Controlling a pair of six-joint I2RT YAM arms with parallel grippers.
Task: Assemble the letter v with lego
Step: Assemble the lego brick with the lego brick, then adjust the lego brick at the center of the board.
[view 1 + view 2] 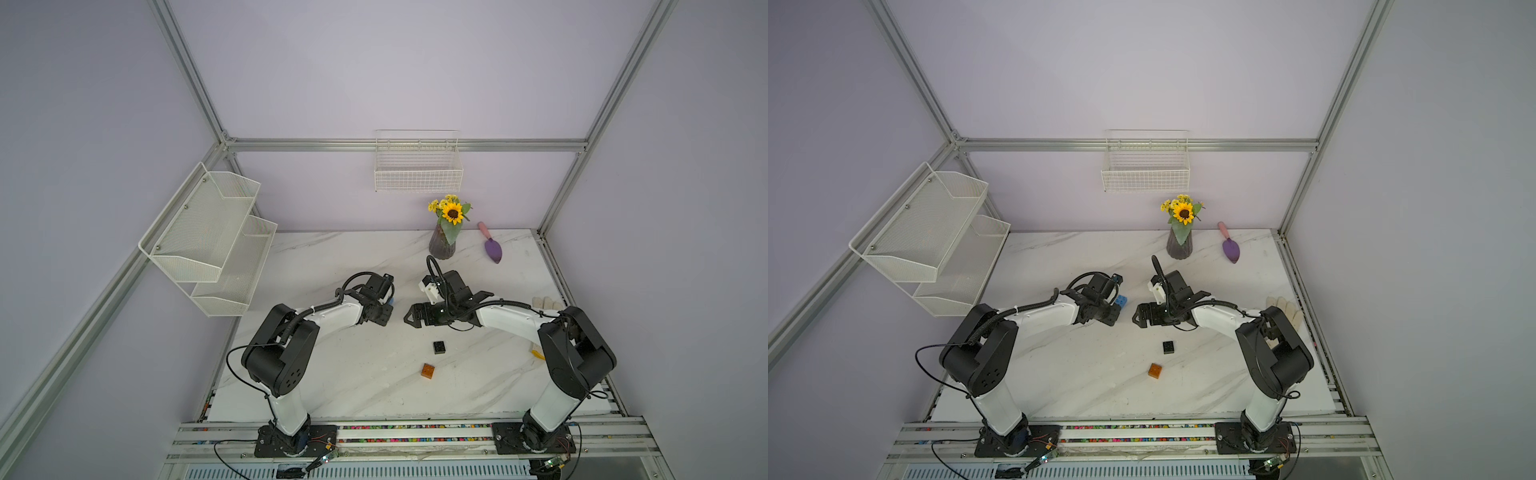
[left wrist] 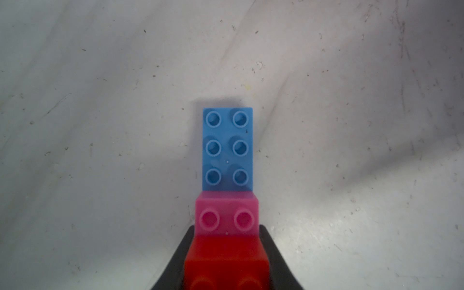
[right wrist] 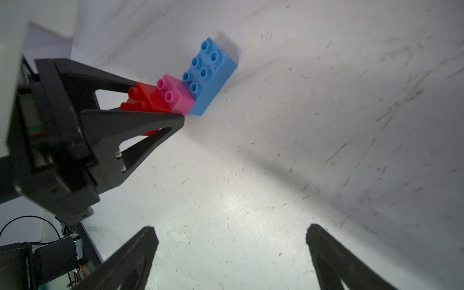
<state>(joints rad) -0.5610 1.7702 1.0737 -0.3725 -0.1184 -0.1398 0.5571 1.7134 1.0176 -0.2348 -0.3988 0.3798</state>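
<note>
A scuffed white marble table (image 1: 332, 374) sits inside lilac walls (image 1: 374, 62). A wire basket (image 1: 417, 174) hangs on the back wall and a mesh shelf (image 1: 208, 232) at the side. The left gripper (image 3: 159, 101) clamps the red brick (image 3: 153, 99), which is joined to the pink brick (image 3: 180, 100) and the blue brick (image 3: 213, 82); the blue one apparently touches the table. The right gripper (image 3: 232, 229) gapes nearby. The black brick (image 1: 439, 347) and orange brick (image 1: 427, 370) lie loose and apart.

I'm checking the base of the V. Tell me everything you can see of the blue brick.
The blue brick is a long, light-blue plastic piece, six round studs showing in two rows. It lies flat, studs up, seemingly on the white table. One end is tucked under the pink brick, which joins the red brick held by the left gripper.
</note>
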